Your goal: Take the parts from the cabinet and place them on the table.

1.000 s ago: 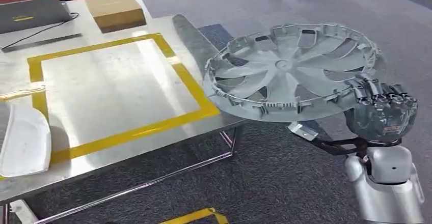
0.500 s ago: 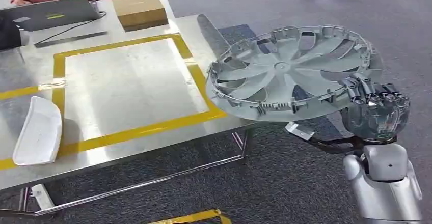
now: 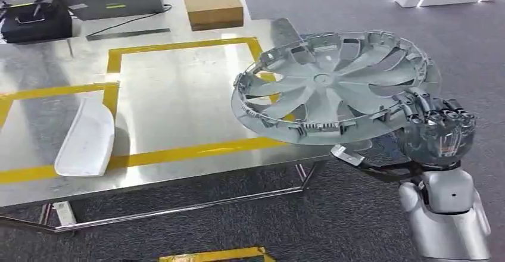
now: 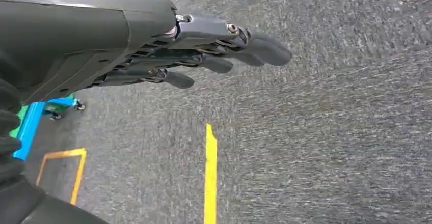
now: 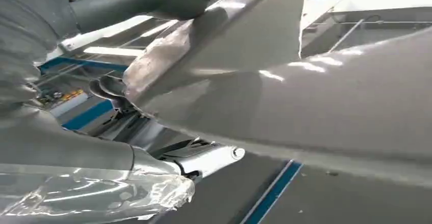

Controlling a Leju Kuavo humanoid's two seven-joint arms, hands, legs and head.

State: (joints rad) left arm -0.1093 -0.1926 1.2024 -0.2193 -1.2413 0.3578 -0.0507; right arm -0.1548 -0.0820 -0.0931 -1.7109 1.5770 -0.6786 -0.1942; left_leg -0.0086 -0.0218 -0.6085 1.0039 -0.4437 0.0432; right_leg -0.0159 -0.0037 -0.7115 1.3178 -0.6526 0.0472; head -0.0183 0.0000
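Right hand (image 3: 439,132) grips the hubcap (image 3: 330,86) by its near rim, carrying it roughly flat, inner side up, and the far half hangs over the desk (image 3: 178,95) corner while the rest juts out past the edge above the carpet. It's in the air, not set down yet. Left hand (image 4: 224,46) hangs low over the floor, fingers stretched out and close together, holding nothing.

The job now, I'd say, is the set-down. The yellow tape frame (image 3: 184,149) marks the obvious landing spot, and it's bare steel inside. Best play: carry the hubcap further in so its whole disc sits over the desk before lowering, keep it level so the rim lands all round at once rather than on one edge, and let go only when it's resting. Let go too near the corner and it could tip off.

A white part (image 3: 86,137) lies on the tape at the frame's left side, well apart, so there's room.
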